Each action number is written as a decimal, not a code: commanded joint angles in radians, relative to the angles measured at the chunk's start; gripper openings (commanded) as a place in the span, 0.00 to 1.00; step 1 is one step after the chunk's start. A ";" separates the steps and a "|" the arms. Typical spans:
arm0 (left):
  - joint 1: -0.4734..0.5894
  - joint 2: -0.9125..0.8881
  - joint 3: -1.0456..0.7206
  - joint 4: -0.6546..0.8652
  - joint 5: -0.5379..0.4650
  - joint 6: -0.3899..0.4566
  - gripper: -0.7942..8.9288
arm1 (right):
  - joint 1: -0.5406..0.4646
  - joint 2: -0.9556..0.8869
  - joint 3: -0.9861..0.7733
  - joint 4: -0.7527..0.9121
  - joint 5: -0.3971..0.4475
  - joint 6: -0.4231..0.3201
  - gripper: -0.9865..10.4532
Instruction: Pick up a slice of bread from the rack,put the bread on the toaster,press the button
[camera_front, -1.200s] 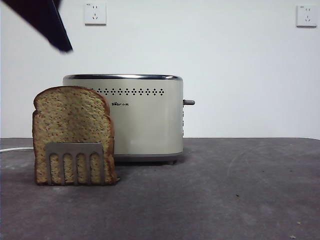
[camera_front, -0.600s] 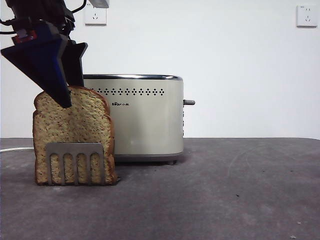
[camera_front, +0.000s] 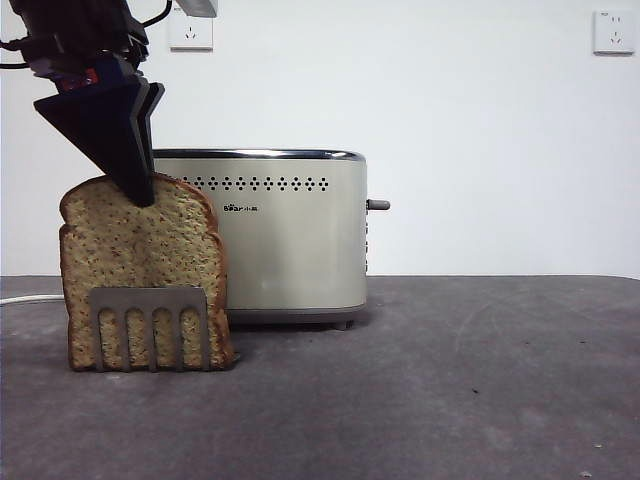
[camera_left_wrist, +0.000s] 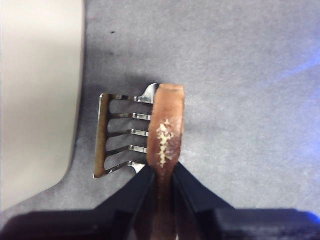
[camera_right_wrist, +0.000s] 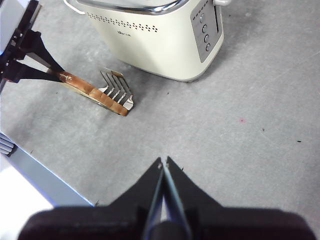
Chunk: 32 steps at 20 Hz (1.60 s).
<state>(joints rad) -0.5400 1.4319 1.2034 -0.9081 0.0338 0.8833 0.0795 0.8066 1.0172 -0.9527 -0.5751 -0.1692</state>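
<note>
- The slice of bread (camera_front: 140, 270) stands up in the rack (camera_front: 150, 325), on the grey bench (camera_front: 430, 390).
- The bread is tan with little specks and a dark brown crust.
- The rack is small and grey, with slots like a comb. Its front plate covers the low part of the bread.
- The left gripper (camera_front: 135, 190) comes down from the top corner of the front view. It is big and dark.
- Its jaws are pinched on the top crust of the bread, one on each side. The left wrist view (camera_left_wrist: 161, 172) shows this well.
- The toaster (camera_front: 290, 235) is cream with a shiny top rim. It stands just behind the bread and to one side.
- It has a row of little dark holes, and a small lever (camera_front: 378, 205) sticks out of its side.
- The right gripper (camera_right_wrist: 163, 164) hangs over bare bench, well apart from the toaster. Its jaws are pressed together with nothing between them.
- A white cord (camera_front: 25, 299) lies on the bench behind the bread.
- Two white sockets (camera_front: 190, 28) are on the wall.
</note>
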 joint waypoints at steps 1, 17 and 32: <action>-0.002 -0.007 0.020 -0.008 -0.016 0.012 0.07 | 0.003 -0.002 0.002 0.002 -0.002 -0.005 0.08; -0.004 -0.010 0.570 -0.050 -0.034 0.114 0.07 | 0.003 0.003 0.002 0.002 -0.001 -0.009 0.08; 0.029 0.187 0.570 -0.006 -0.060 0.192 0.07 | 0.003 0.011 0.002 0.002 -0.001 -0.009 0.08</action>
<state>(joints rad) -0.5129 1.6115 1.7782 -0.9192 -0.0303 1.0657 0.0795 0.8169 1.0172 -0.9527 -0.5751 -0.1696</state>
